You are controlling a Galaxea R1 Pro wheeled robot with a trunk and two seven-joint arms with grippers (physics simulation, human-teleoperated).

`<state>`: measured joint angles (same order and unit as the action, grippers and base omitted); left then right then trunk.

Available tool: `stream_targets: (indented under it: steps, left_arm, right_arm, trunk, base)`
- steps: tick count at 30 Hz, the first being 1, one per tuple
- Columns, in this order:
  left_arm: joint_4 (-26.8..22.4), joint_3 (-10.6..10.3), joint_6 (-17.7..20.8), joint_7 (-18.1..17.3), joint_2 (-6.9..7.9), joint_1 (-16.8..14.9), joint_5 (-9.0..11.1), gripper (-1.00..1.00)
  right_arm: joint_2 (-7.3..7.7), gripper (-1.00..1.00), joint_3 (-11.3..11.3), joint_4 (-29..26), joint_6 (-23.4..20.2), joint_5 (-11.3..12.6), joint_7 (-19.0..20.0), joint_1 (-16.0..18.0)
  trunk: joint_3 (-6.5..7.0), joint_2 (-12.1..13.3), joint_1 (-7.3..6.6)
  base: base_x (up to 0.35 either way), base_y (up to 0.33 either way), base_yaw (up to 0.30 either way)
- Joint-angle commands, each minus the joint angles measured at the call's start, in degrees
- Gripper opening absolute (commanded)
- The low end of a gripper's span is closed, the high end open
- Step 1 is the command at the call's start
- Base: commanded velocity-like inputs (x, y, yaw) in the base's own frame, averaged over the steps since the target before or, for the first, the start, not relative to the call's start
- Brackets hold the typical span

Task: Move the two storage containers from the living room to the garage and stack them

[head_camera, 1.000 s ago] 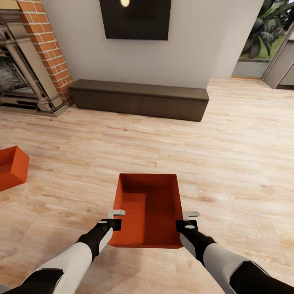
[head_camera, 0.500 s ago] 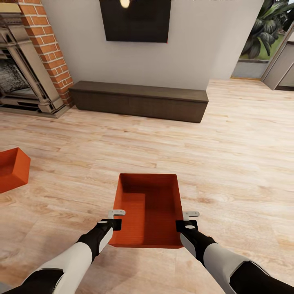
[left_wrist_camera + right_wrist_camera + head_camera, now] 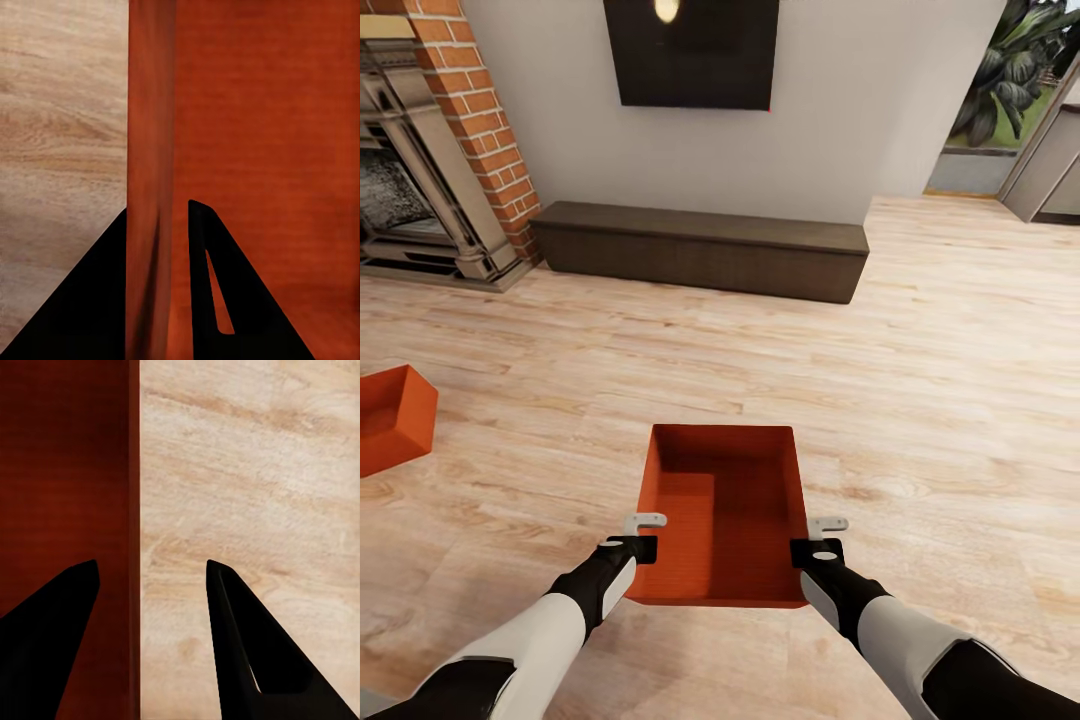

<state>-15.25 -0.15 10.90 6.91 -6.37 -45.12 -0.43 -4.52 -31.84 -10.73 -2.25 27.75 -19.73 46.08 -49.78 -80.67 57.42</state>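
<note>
I am in the living room, on its light wood plank floor (image 3: 920, 400). An orange-red open-top storage container (image 3: 725, 500) sits straight in front of me between my two arms. My left gripper (image 3: 645, 535) is shut on the container's left wall (image 3: 150, 150), one finger inside and one outside. My right gripper (image 3: 820, 537) straddles the right wall (image 3: 135, 472), and floor shows between that wall and the outer finger (image 3: 247, 645). The second storage container (image 3: 390, 420) rests on the floor at the far left, cut off by the picture's edge.
A low dark wooden bench (image 3: 700, 245) runs along the white wall ahead, under a black TV (image 3: 695, 50). A brick fireplace (image 3: 430, 170) stands at the left. At the far right is a doorway with a plant (image 3: 1010, 70) beyond it. Plank floor lies between me and the bench.
The whole view has shifted a little: the TV has slid down in the picture and the far-left container sideways. The container between my grippers keeps its place relative to my arms.
</note>
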Motion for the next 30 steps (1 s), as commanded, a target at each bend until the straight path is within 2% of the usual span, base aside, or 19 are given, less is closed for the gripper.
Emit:
stream_targets:
  steps: [1,30]
  left_arm:
    - [-0.05,0.68,0.44,0.56,0.05,0.03,-0.54,-1.0]
    - [-0.05,0.67,0.44,0.56,0.05,0.03,-0.54,-1.0]
  right_arm:
    - [0.04,-1.0,1.73,-0.38,-0.26,-0.33,2.57,0.06]
    - [-0.05,-1.0,1.69,-0.43,-0.2,-0.74,2.51,0.06]
  trunk:
    - [0.15,0.39,-0.23]
    - [5.35,12.03,-6.6]
  base:
    - [0.0,0.0,0.0]
    - [0.0,0.0,0.0]
